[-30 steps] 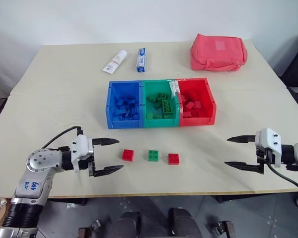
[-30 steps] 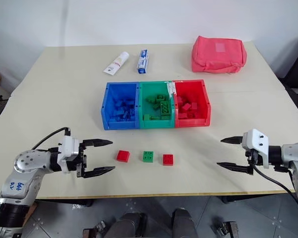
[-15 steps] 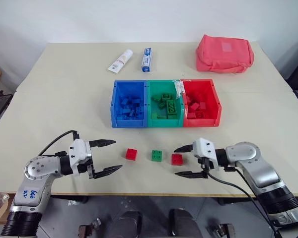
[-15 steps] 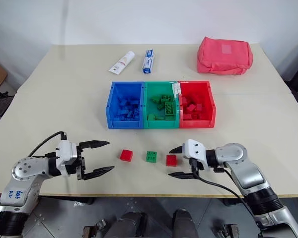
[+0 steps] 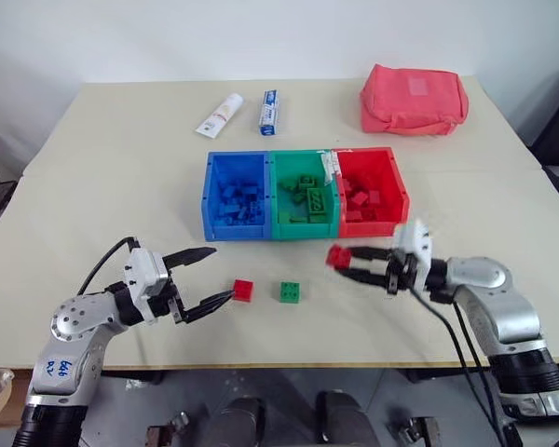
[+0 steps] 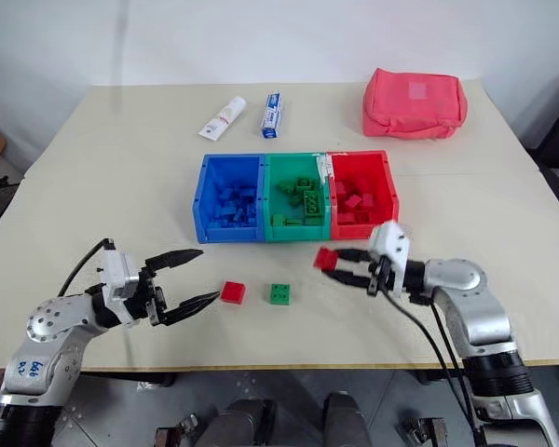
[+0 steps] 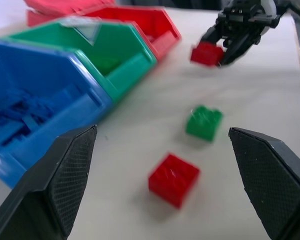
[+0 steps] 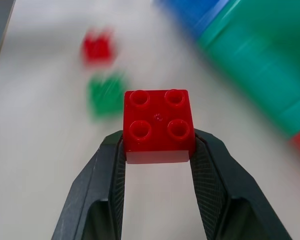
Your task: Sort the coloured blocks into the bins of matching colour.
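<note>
Three joined bins stand mid-table: the blue bin (image 5: 235,229), the green bin (image 5: 305,230) and the red bin (image 5: 373,228), each with bricks of its own colour inside. My right gripper (image 5: 347,264) is shut on a red block (image 5: 336,256), holding it above the table just in front of the red bin; the right wrist view has this block (image 8: 159,125) studs-up between the fingers. A second red block (image 5: 243,291) and a green block (image 5: 291,291) lie on the table nearer the front edge. My left gripper (image 5: 222,273) stands open just left of the lying red block, nothing between its fingers.
At the back of the table lie a white tube (image 5: 217,115), a small blue-and-white box (image 5: 265,112) and a pinkish-red fabric pouch (image 5: 413,98). The table's front edge runs close below both grippers.
My right gripper swung in from the far right, shut on the rightmost red block and lifted it toward the red bin. The left gripper stayed open, turning slightly toward the back of the table.
</note>
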Available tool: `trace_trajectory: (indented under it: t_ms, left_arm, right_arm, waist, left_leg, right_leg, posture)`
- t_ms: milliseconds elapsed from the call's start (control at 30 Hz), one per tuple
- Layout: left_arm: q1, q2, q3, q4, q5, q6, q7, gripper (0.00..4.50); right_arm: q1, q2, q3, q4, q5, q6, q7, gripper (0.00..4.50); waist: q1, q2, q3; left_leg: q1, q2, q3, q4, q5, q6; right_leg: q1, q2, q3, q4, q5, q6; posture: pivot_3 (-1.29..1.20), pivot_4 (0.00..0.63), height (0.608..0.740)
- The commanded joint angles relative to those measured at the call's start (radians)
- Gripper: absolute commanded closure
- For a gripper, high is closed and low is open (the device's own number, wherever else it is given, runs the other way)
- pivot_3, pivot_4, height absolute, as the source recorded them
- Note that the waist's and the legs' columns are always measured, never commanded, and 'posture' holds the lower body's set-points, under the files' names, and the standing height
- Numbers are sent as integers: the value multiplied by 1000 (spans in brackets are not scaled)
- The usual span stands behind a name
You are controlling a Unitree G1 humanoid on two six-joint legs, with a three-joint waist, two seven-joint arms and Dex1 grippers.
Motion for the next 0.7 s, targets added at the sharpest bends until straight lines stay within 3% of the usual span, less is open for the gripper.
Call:
trace_trajectory:
  t_ms: [33,200,333,500,700]
  left_arm:
    - [-19,-35,38,-40,-39,19,66,0]
    - [-88,-93,51,-27,-16,24,163,0]
    - [-76,-92,40,-38,-6,25,166,0]
    - [-55,-56,74,-21,-6,23,151,0]
    - [-44,91,116,137,55,-59,16,0]
  right_arm:
    - [-124,6,-96,113,-5,-15,-121,3049]
    - [-336,40,-119,415,-136,-129,-314,3049]
    - [-386,48,-93,505,-162,-174,-285,1689]
    - [-314,10,-114,443,-124,-218,-166,22]
    - [-46,-136,-158,235,15,-169,129,22]
  waist:
    - [-1,0,0]
    - [0,0,0]
    - [-3,0,0]
    - [-3,0,0]
    - [6,0,0]
  left_leg:
    - [0,0,0,0,0,0]
    - [0,0,0,1,0,0]
    - [0,0,1,-1,0,0]
    - [-1,0,0,-2,0,0]
    - [-1,0,-1,0,0,0]
  right_leg:
    - [0,0,0,0,0,0]
    - [0,0,0,1,0,0]
    - [-1,0,0,0,0,0]
    - [-1,0,-1,1,0,0]
    - [0,0,-1,-1,0,0]
  posture:
    - [0,150,740]
    - [0,150,740]
    - [0,150,740]
    - [0,150,740]
    - [0,150,740]
